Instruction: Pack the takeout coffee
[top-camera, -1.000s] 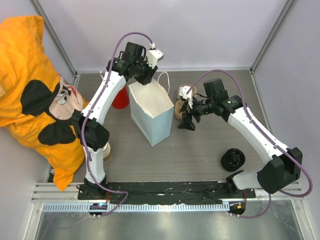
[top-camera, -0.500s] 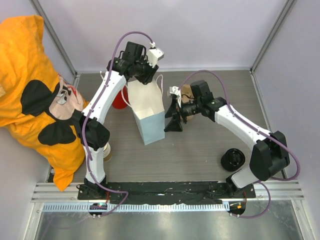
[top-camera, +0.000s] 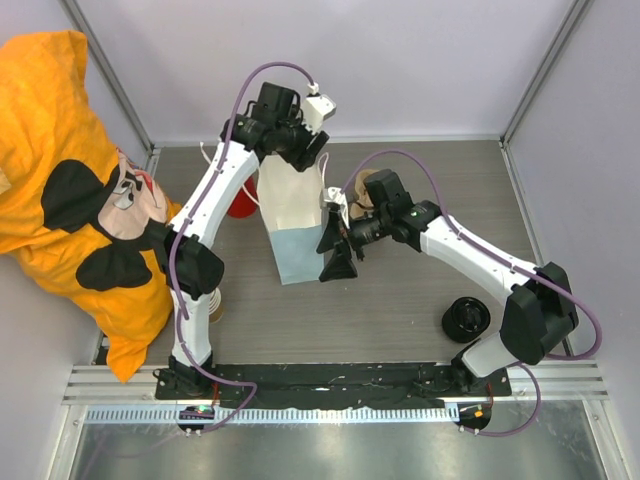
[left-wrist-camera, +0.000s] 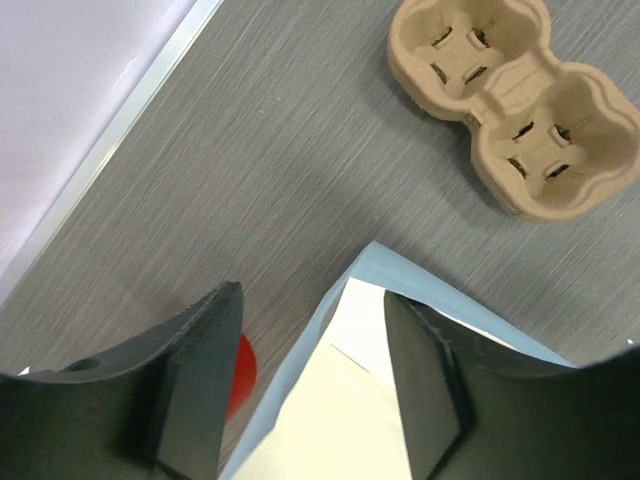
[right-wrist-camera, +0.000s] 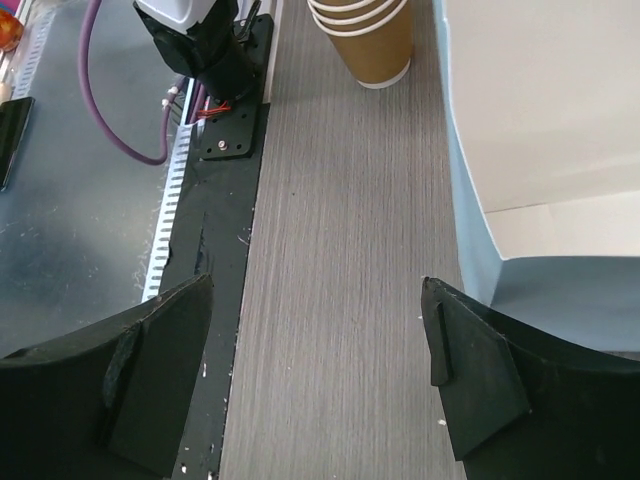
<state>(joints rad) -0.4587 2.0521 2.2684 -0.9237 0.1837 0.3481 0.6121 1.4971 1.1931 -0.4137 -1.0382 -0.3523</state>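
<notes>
The left claw is hovering spread apart over the pale blue bag's top edge, the right claw is hovering wide apart and empty beside it, and the takeout coffee cups are stacked outside the bag, so the packing is not done.

Your grey wood-grain worktop is boxed in by pale lilac wall panels set between aluminium posts. A slotted metal rail runs along its near edge. The light is soft and even.
</notes>
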